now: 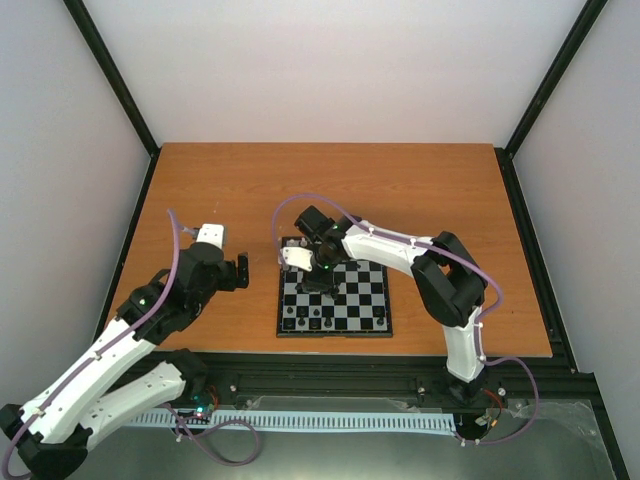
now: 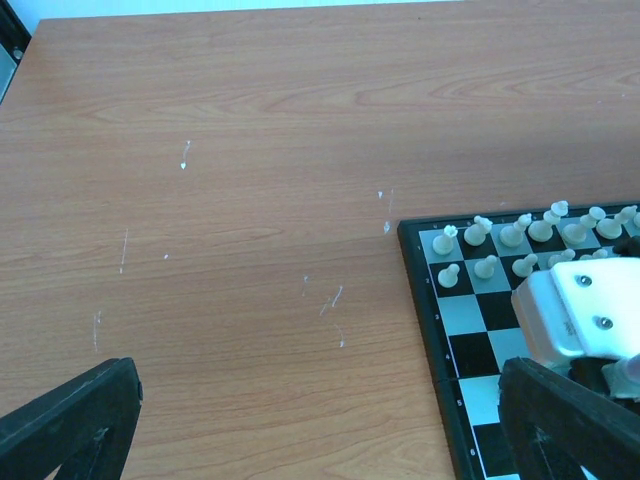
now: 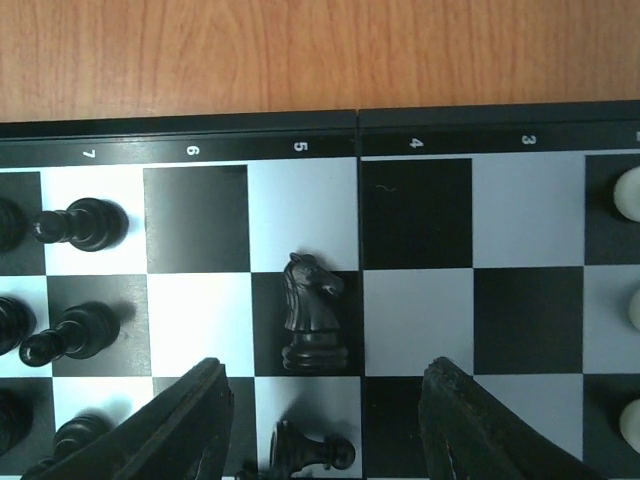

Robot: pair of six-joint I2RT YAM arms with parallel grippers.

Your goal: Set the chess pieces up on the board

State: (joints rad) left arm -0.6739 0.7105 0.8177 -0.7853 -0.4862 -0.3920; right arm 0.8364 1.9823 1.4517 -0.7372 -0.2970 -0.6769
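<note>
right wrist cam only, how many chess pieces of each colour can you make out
black pieces: 5 (one half hidden at the bottom left; dark slivers at the left edge not counted)
white pieces: 3 (all cut off by the right edge)
total: 8

place: robot lab cell | evidence: white panel walls (image 1: 330,70); black frame struts (image 1: 112,75); wooden table (image 1: 330,190)
</note>
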